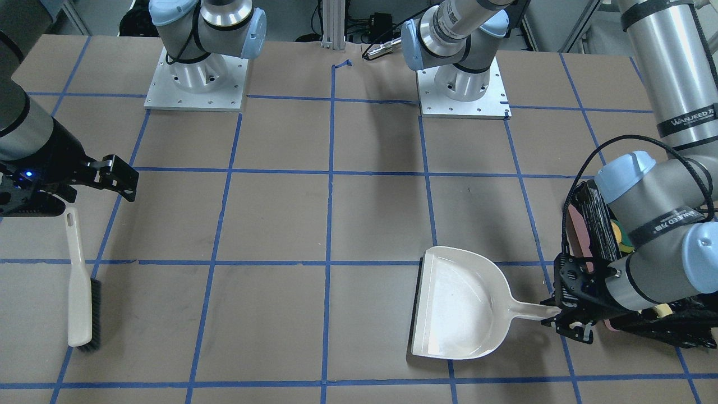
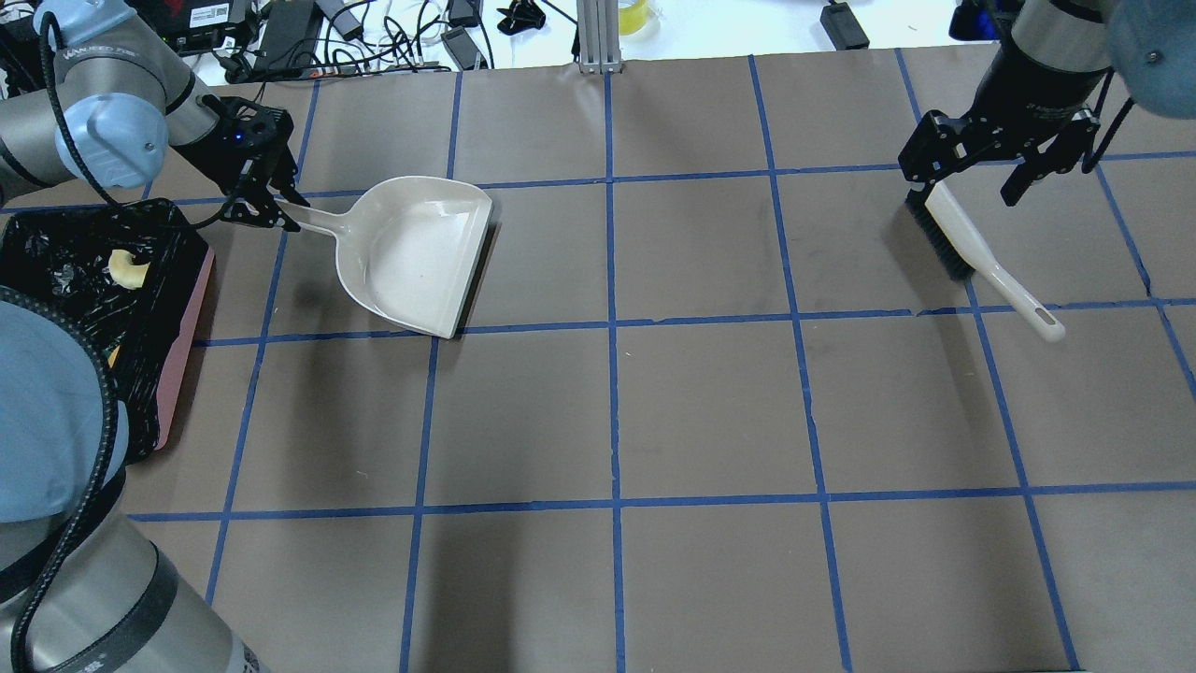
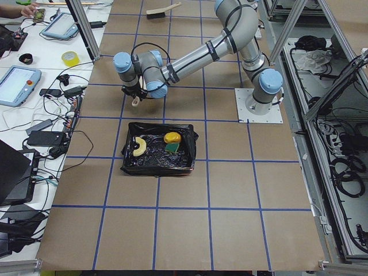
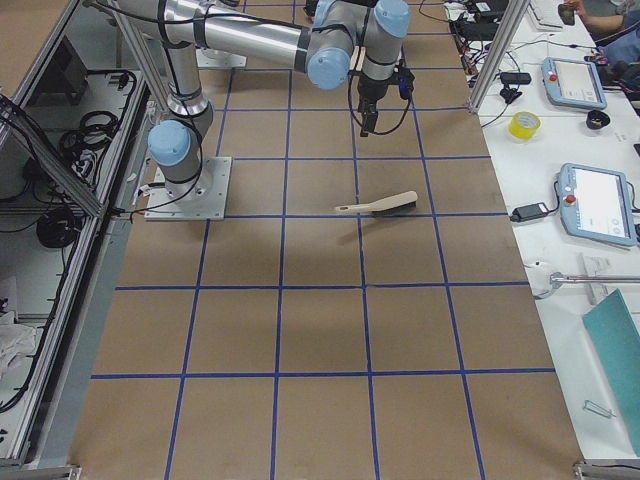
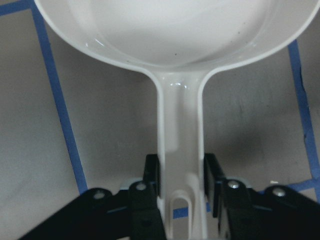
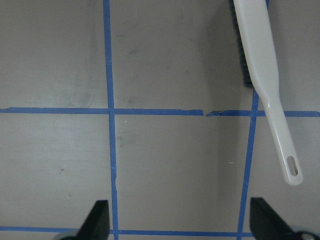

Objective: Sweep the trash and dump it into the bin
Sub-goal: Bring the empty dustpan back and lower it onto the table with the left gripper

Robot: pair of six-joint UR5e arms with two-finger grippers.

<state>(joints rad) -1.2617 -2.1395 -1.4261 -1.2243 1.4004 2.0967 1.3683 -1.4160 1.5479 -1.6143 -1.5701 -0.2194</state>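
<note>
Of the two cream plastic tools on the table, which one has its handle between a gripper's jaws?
The cream plastic dustpan: the left gripper holds its handle. The cream brush with dark bristles lies free near the open right gripper.

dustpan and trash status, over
Left end effector shut on dustpan handle, pan empty. Right end effector open, brush down. Trash all in bin.

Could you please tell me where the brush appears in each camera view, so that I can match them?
Front-facing: brush at far left.
Overhead: brush at upper right.
Left side: brush tiny at top edge.
Right side: brush at centre.
Left wrist: not in it.
Right wrist: brush at upper right.
Landmark: the blue tape line under its handle.
</note>
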